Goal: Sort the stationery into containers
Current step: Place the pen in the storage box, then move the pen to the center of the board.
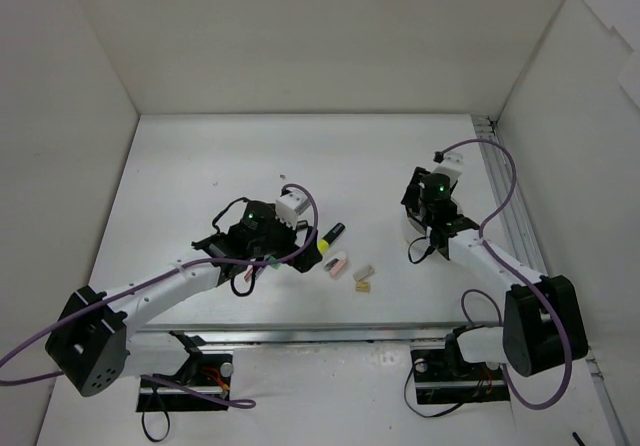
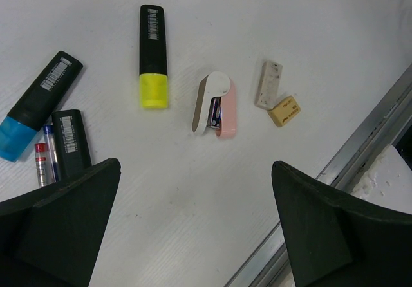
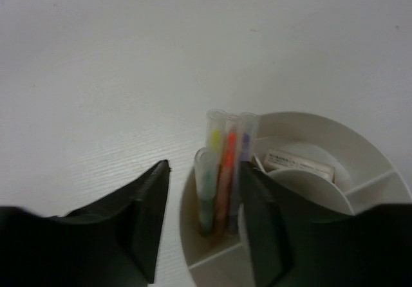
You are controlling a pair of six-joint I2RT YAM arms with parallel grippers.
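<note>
My left gripper (image 2: 196, 216) is open and empty, above bare table, also seen from above (image 1: 298, 254). Ahead of it lie a yellow-ended highlighter (image 2: 153, 55) (image 1: 329, 237), a pink-and-white item (image 2: 215, 103) (image 1: 337, 264), a grey eraser (image 2: 268, 84) and a tan eraser (image 2: 284, 110). To its left lie a blue-ended highlighter (image 2: 38, 103), a second black highlighter (image 2: 71, 139) and thin red and blue pens (image 2: 45, 161). My right gripper (image 3: 203, 190) (image 1: 420, 226) is open over the rim of the white round tub (image 3: 360, 148) (image 1: 406, 230). Several clear-capped markers (image 3: 225, 171) stand in one compartment, partly between the fingers. A pale stick (image 3: 299, 161) lies in another.
A metal rail (image 2: 360, 145) runs along the table's near edge, right of the erasers. White walls enclose the table on three sides. A second rail (image 1: 510, 216) runs along the right side. Purple cables loop over both arms.
</note>
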